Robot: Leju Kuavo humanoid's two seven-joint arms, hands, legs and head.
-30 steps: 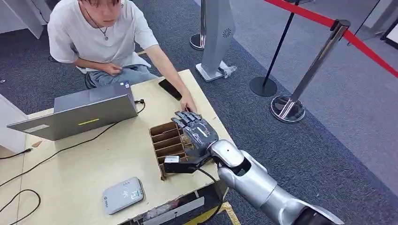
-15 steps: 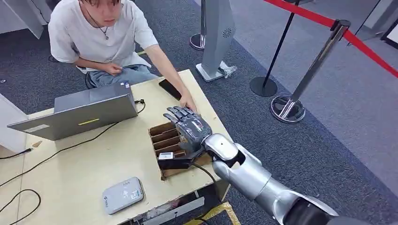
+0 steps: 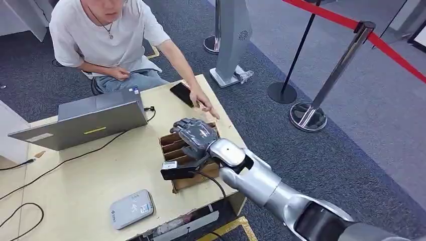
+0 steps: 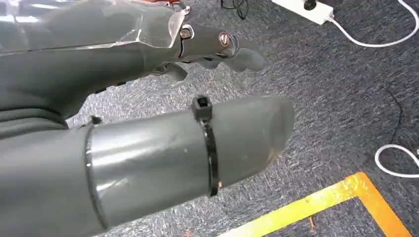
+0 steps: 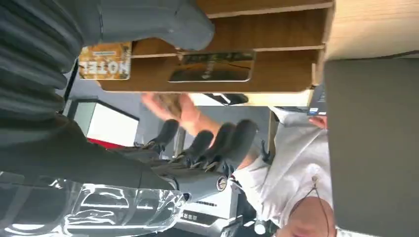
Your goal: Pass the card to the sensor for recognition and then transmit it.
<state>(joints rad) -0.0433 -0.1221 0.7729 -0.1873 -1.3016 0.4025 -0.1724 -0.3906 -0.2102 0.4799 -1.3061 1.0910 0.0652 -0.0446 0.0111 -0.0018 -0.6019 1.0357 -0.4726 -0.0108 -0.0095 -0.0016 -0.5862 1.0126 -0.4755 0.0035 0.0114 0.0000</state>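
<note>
Item: your right robot hand [image 3: 197,135], fingers spread and holding nothing, over the cardboard divider box [image 3: 177,146] on the counter [image 3: 100,175]. Cards [image 5: 212,66] stand in its slots (sensor [image 3: 131,208] well apart). Left robot hand [image 4: 217,47] empty, fingers apart.

The right hand [image 5: 148,133] entered with grey ribbed cover and thick thumb, dark fingers [image 5: 217,140] spread, holding nothing; beyond it lay a brown cardboard slotted box [image 5: 276,49]; one slot held an orange card printed "HOTEL" [image 5: 104,61], the next a dark glossy card [image 5: 212,66]; a person's blurred hand [image 5: 173,106] hovered near; a grey laptop lid [image 5: 373,143] stood beside the box on the pale wooden counter [image 5: 375,24].
</note>
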